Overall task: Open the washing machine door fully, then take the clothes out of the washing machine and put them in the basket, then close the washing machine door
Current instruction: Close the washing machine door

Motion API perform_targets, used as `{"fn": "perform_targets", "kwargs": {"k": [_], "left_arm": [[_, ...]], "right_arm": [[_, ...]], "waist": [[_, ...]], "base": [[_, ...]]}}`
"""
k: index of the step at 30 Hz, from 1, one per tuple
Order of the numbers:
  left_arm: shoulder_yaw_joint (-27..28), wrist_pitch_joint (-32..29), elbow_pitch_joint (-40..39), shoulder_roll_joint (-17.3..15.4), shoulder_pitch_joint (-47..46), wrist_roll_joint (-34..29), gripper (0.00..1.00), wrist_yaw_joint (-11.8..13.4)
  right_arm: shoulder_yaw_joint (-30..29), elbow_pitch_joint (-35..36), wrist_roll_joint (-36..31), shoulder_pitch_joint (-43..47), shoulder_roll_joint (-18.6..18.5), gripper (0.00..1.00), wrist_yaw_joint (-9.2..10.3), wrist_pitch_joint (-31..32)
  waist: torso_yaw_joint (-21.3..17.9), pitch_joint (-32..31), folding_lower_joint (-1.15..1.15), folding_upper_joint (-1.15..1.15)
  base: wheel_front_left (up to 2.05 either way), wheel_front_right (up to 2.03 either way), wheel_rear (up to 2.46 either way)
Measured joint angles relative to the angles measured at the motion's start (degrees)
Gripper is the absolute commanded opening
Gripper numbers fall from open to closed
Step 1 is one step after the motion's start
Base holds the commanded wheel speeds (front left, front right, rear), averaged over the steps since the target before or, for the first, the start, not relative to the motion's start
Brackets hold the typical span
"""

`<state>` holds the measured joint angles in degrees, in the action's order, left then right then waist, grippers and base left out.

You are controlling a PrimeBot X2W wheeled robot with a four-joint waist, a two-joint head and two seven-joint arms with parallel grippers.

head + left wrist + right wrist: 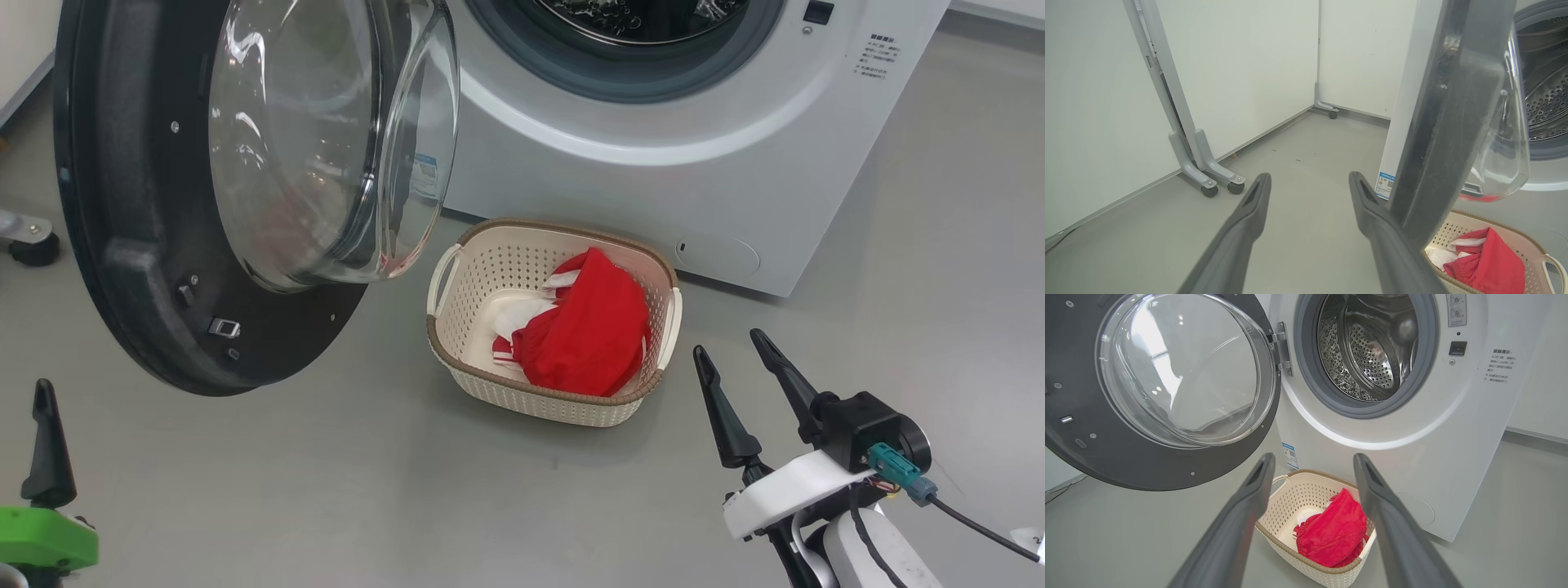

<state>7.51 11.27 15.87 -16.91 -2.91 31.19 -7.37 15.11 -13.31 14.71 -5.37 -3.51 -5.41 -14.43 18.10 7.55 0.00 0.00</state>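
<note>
1. Head view: crumpled bright red fabric clothes (592, 335) fill the cream perforated plastic basket (539, 406) beside the white washing machine (653, 180); its glossy black round door (122, 245) hangs open.
2. Left wrist view: left tool (1309, 174) spread, empty.
3. Right wrist view: right tool (1313, 455) spread, empty.

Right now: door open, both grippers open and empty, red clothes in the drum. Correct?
One error: the clothes lie in the basket, not the drum, as the right wrist view shows. The door is open; left gripper and right gripper are open and empty.
</note>
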Motion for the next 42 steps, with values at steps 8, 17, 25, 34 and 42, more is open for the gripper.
{"fn": "perform_targets", "kwargs": {"k": [8,17,25,34,42], "left_arm": [[-0.4,0.4,0.3,-0.1,0.0,0.0,0.62,0.0],[-0.8,-0.1,0.2,-0.8,-0.2,2.7,0.0,0.0],[-0.2,-3.6,-0.7,-1.6,-2.5,9.1,0.0,0.0],[4.6,-12.6,-0.1,2.0,-8.4,26.1,0.0,0.0],[12.0,-23.9,2.6,7.6,-16.0,46.3,0.0,4.4]], "right_arm": [[0.0,0.0,0.0,0.0,0.0,1.0,0.0,0.0],[0.2,0.0,0.0,0.0,0.0,1.0,-0.01,0.0],[0.5,0.0,0.0,0.0,0.0,1.0,-0.04,0.0],[1.4,-0.2,-0.1,0.0,0.1,1.0,-0.05,0.0],[1.6,-0.5,-0.1,0.0,0.1,1.0,-0.07,0.0]], "waist": [[0.0,0.0,0.0,0.0],[-0.1,0.0,0.0,0.0],[-0.1,0.2,0.0,0.0],[-0.2,0.6,0.0,0.0],[-0.7,1.0,0.0,0.0]], "base": [[0.0,0.0,0.0],[0.0,0.0,0.0],[0.0,0.0,0.0],[0.0,0.0,0.0],[0.0,0.0,0.0]]}}
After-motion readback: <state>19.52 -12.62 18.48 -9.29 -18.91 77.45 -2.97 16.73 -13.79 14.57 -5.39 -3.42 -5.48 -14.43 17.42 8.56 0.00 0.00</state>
